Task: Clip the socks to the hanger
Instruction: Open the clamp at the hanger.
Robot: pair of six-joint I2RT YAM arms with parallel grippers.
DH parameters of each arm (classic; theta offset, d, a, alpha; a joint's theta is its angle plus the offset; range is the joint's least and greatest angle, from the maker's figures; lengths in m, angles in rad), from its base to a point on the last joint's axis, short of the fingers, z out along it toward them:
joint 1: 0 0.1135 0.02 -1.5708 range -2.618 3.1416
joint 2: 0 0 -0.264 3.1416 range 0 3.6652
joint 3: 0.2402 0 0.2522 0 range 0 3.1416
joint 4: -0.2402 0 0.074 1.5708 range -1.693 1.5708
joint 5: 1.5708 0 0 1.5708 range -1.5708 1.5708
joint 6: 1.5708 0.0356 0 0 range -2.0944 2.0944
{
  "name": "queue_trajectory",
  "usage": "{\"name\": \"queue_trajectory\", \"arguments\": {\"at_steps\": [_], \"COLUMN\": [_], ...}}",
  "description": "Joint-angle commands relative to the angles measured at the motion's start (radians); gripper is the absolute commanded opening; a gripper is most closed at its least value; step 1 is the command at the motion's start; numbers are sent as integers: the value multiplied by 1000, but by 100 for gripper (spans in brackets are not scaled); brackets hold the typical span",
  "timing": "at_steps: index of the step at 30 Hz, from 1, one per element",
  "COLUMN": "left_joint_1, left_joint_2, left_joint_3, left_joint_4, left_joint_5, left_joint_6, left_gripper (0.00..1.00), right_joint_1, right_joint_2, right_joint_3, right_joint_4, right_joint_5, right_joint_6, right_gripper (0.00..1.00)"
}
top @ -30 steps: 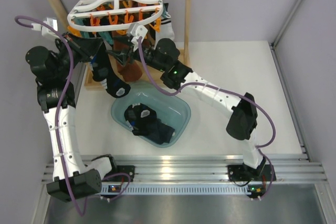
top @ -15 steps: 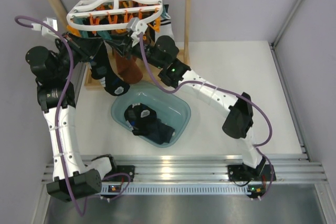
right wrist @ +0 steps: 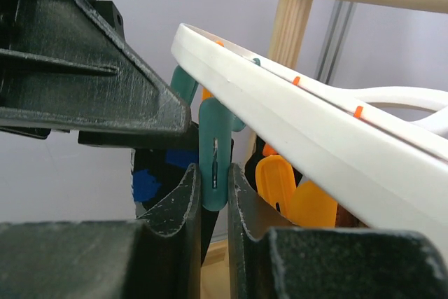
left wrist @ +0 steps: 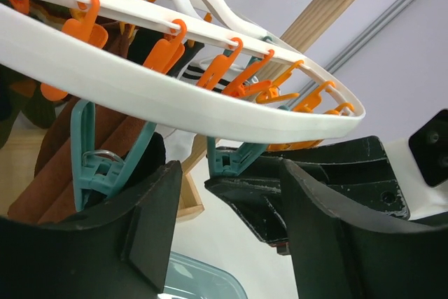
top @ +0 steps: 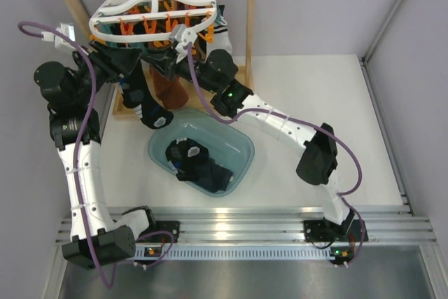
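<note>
The white hanger [top: 105, 29] hangs from the wooden rack, its rim [left wrist: 175, 103] lined with orange and teal clips. My right gripper [right wrist: 213, 180] is shut on a teal clip [right wrist: 213, 148] just under the rim [right wrist: 294, 124]. My left gripper [left wrist: 231, 194] stands open right beside it, with nothing between its fingers [left wrist: 150, 222]; the right gripper's black body [left wrist: 280, 197] shows through the gap. A dark sock with blue accents [top: 145, 103] hangs below both grippers [top: 150, 64]; it also shows behind the clip as dark, blue-marked fabric [right wrist: 157, 173]. More dark socks [top: 199, 162] lie in the basin.
A teal basin [top: 241, 145] sits on the white table in front of the rack. Brown socks [top: 169, 87] hang from the hanger behind the grippers. The wooden rack post [top: 249, 26] stands at the right and its base [top: 122, 110] at the left.
My left gripper's jaws have opened wide. My right gripper's jaws have closed on the teal clip and shifted slightly up and left. The dark sock still hangs below.
</note>
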Motion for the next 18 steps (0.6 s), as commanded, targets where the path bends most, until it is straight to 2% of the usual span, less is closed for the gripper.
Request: {"name": "queue_trajectory", "arguments": {"at_steps": [1,4,7,18], "left_joint_1": [-6,-11,-19,-40], "left_joint_2": [7,24,36,65], "left_joint_3": [36,50,63,78], "left_joint_4": [73,83,92,90], "left_joint_5": [-9,-9,-17,-40], "left_joint_6": [-13,-6,1,38], "left_gripper": [64,70,71,63], "right_joint_1": [-1,-1,-1,-3], "right_joint_2": [-59,-68,-74,-90], "right_joint_3": [-24,-31,-36,-48], "right_joint_4": [51,55,58,75], "right_joint_5": [-23,-33,-40,-79], "right_joint_6": [31,39,47,97], "right_gripper": [0,0,0,0]}}
